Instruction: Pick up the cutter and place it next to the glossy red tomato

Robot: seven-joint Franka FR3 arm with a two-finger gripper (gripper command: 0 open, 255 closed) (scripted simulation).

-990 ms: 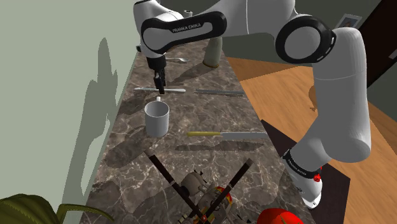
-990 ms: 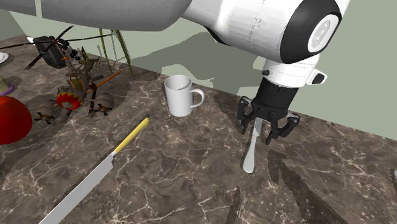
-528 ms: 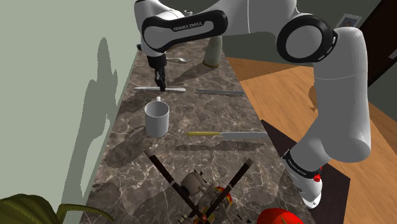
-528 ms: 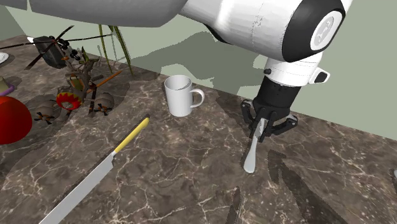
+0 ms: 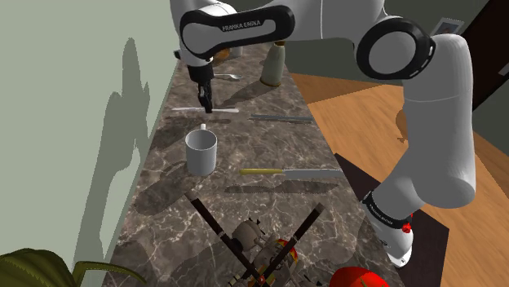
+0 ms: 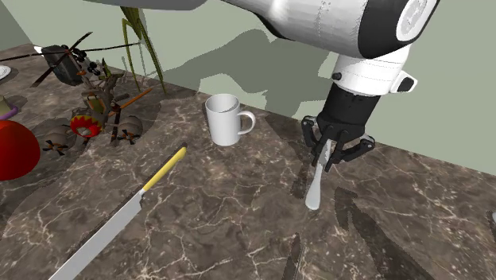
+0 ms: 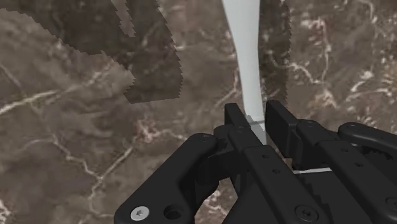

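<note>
The cutter (image 5: pixel 220 110) is a slim white utensil with a rounded end (image 6: pixel 313 195). My black gripper (image 5: pixel 206 104) is shut on its handle, and the rest sticks out past the fingertips (image 7: pixel 245 57). It hangs a little above the dark marble counter (image 6: pixel 222 215), beside the white mug (image 6: pixel 225 119). In the wrist view the gripper (image 7: pixel 257 121) clasps the white strip between both fingers. The red tomato (image 5: pixel 359 278) sits at the counter's near end, at the left edge of the second exterior view (image 6: pixel 14 151).
A long knife with a yellow handle (image 5: pixel 289 172) lies mid-counter. A grey blade (image 5: pixel 281 118), a fork (image 5: pixel 224 77) and a tall jar (image 5: pixel 272 65) lie past the mug (image 5: pixel 201 152). A spindly ornament (image 5: pixel 257 245) stands near the tomato. The counter's edge drops to a wooden floor (image 5: pixel 367 122).
The fingers stood open around the cutter's handle a second ago. They closed on it, and the gripper has since risen a little, taking the cutter off the counter.
</note>
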